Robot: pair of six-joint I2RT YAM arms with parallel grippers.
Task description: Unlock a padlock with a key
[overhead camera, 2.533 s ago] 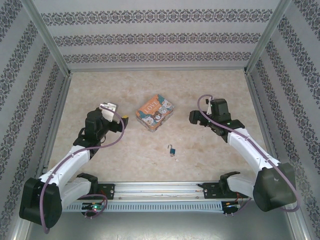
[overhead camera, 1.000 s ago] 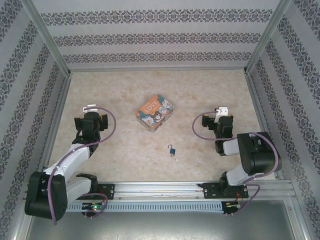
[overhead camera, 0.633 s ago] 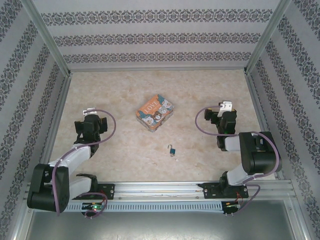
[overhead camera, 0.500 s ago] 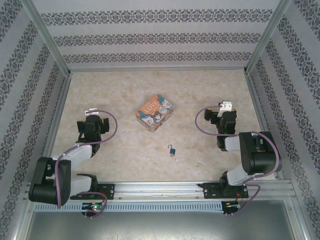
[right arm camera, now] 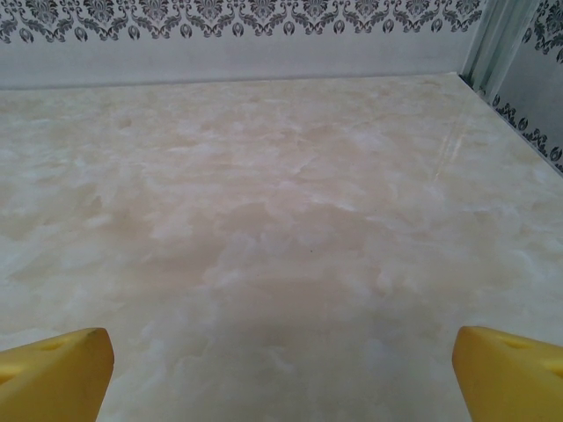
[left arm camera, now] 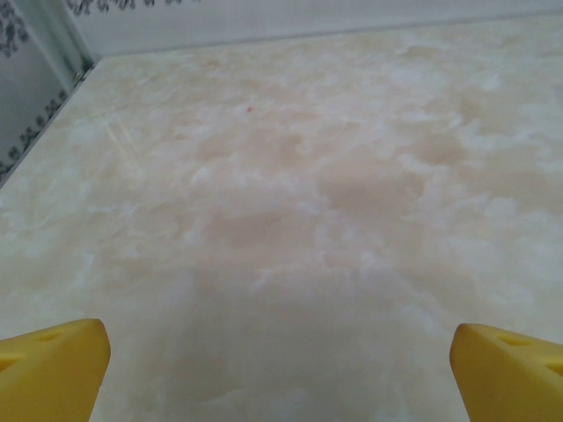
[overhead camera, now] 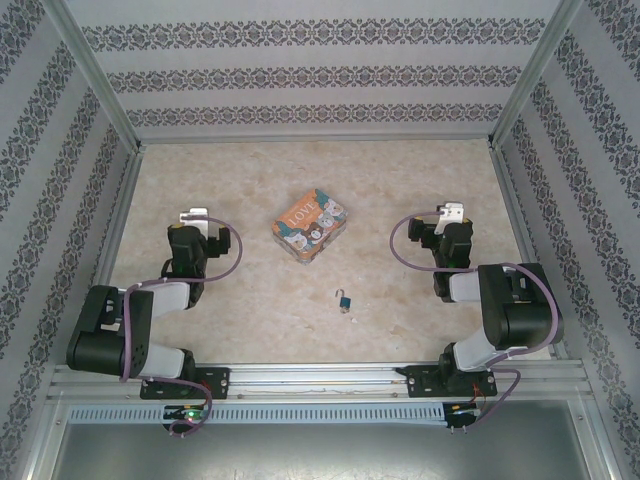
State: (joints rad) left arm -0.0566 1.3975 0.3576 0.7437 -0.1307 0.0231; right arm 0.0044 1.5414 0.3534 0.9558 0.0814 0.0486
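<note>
Reads as a rest between steps rather than a working one, with the left gripper (left arm camera: 281,378) and the right gripper (right arm camera: 281,378) each folded in close to its own base, yellow fingers (left arm camera: 53,365) spread wide, jaws released and empty over bare table (overhead camera: 250,320). Finds the padlock (overhead camera: 344,299) lying alone on the table, a little right of centre, between the two arms and well apart from both, nearer the bases than the tin (overhead camera: 310,225) and not touching it. Cannot tell at this size whether the shackle is sprung or closed, nor make out a key anywhere. Calls next, most likely, for locating the key, then reaching one gripper inward and down to pin the small teal body while bringing the key to the keyhole with the other. Demands a fine, steady pinch, given so small and light a lock, apt to skate on the smooth surface. Differs from 2.5 seconds ago in the arms alone: then stretched inward on either side of the tin, now pulled back toward the near corners, with the left elbow tucked further than half a second ago and the right unchanged over that span. Leaves padlock and tin exactly where seen before.
</note>
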